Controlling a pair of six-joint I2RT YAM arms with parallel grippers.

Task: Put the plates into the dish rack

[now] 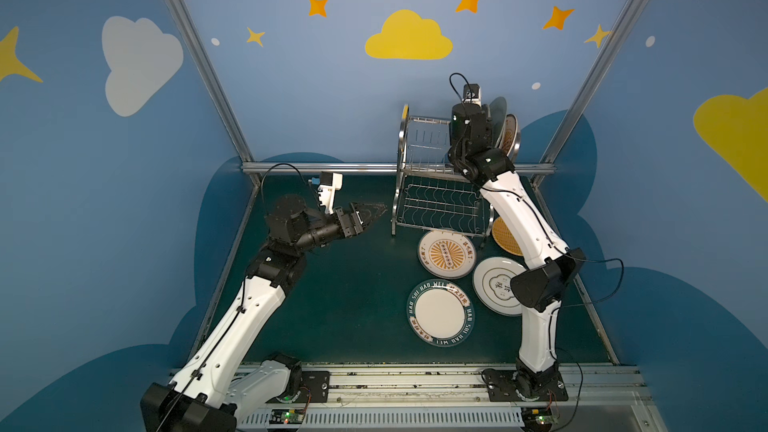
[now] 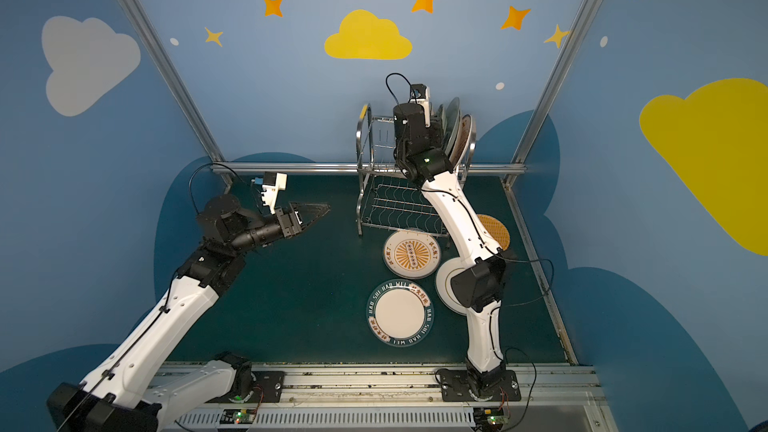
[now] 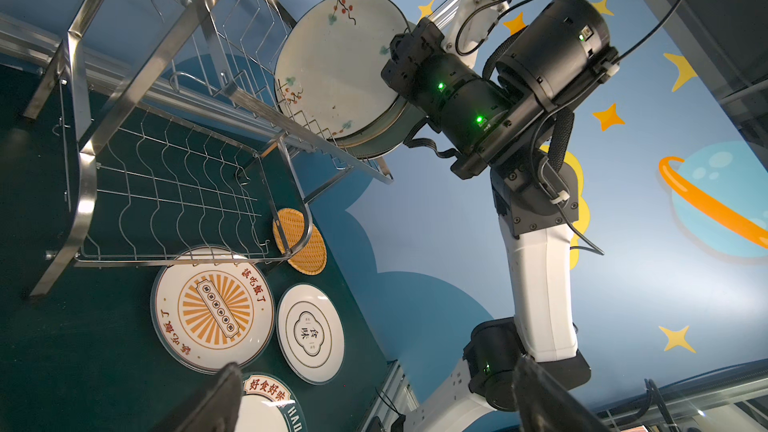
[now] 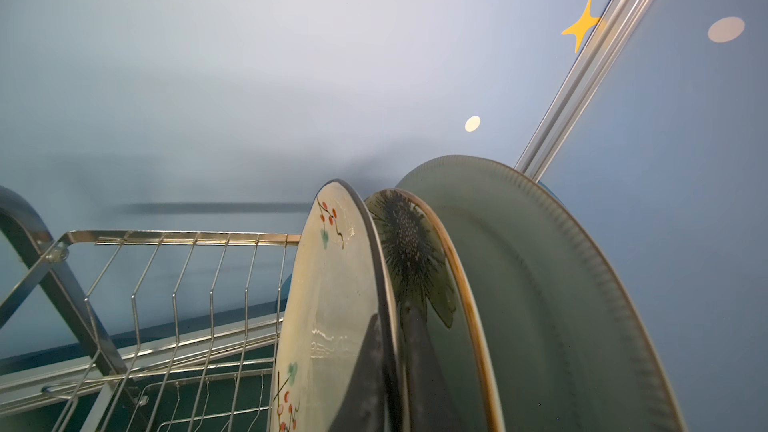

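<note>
Against blue cloud-painted walls point(image 1: 291, 89), the right pincer point(image 4: 391, 317) clamped the rim of a cream blossom-painted ceramic plate point(image 4: 328, 305), upright in the steel wire dish rack point(image 1: 401, 151) right of centre; likely rigid, slick, breakable. The left pincer point(image 1: 376, 214) gaped empty.

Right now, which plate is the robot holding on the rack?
Find the wire dish rack at the back of the table. On its top shelf plates stand on edge, and the right hand pinches the cream plate beside the empty slots. Only it has red berries on a twig; its neighbours are a dark-flower plate and a plain green plate.
</note>
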